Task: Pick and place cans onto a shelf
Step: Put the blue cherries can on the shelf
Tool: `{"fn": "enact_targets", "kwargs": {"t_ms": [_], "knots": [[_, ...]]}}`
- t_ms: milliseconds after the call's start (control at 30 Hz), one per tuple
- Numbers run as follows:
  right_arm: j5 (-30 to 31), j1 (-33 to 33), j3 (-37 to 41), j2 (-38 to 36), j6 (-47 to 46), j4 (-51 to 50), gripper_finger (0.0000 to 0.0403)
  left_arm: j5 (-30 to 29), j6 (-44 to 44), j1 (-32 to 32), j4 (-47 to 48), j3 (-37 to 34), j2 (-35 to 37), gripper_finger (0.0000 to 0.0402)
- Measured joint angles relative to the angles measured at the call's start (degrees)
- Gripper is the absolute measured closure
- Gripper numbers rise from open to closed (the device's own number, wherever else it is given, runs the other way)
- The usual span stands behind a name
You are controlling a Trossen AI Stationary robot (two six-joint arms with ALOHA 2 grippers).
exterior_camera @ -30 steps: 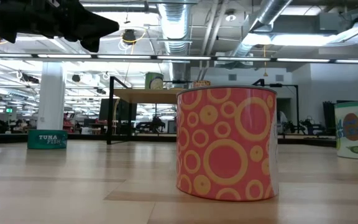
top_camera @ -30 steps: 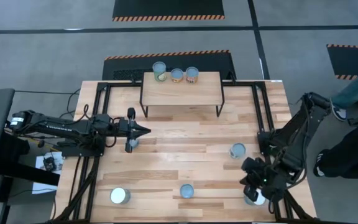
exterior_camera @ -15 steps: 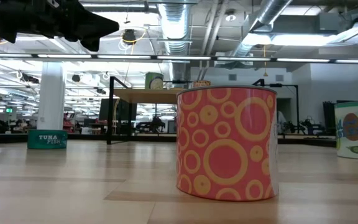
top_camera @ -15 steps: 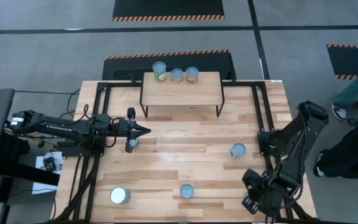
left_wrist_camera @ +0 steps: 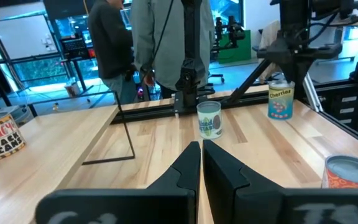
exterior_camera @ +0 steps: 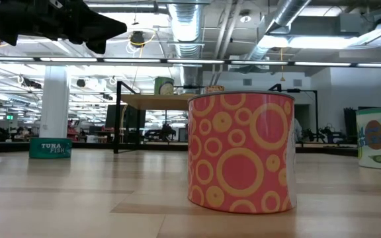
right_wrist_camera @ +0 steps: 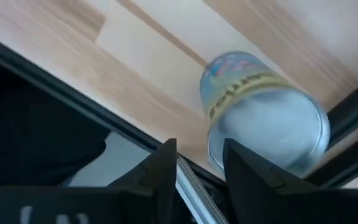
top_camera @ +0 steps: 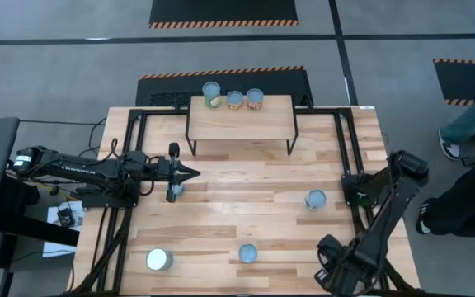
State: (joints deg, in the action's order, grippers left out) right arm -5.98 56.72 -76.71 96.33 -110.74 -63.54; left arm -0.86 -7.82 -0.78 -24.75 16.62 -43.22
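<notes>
Three cans stand along the far edge of the shelf. More cans rest upright on the tabletop: one right of the middle, an orange circle-patterned one near the front edge, and a wide one at the front left. My left gripper hovers shut above the table's left part, over a small can. My right gripper is open at the table's near right corner, hidden under its arm in the high view. A yellow-labelled can lies just beyond its fingertips. My right gripper has one fingertip showing against the yellow-labelled can's silver end in the wrist view. Whether it touches the can I cannot tell. The can is not between the fingers.
Black frame rails run along the table's sides and past the near right corner. A person stands beyond the right edge. Bare wood lies between the shelf and the front cans.
My right gripper has gone toward the table's near edge at the right corner. The can that showed beside it in the high view is now hidden under the arm.
</notes>
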Motion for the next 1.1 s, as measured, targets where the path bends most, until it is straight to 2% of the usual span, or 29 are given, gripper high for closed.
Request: {"fn": "enact_targets", "kwargs": {"t_ms": [200,433,733,900,1100], "knots": [[-0.2,-0.6,0.0,2.3,1.2,-0.5,0.0254,0.0,0.0,0.0,0.3,0.0,0.0,0.0393],[-0.4,-2.2,0.4,2.4,3.3,-2.8,0.0292,0.0,0.0,0.0,0.5,0.0,0.0,0.0393],[-0.2,-5.8,0.4,2.4,18.5,-4.4,0.0394,0.0,1.6,0.0,1.7,0.0,0.0,0.0393],[-0.1,-8.8,0.3,2.0,26.4,-5.4,0.039,0.0,2.5,0.0,2.1,0.0,0.0,0.0393],[3.0,-13.3,-5.7,2.0,41.1,-6.5,0.0394,0.0,2.3,0.0,2.2,0.0,0.0,0.0393]]}}
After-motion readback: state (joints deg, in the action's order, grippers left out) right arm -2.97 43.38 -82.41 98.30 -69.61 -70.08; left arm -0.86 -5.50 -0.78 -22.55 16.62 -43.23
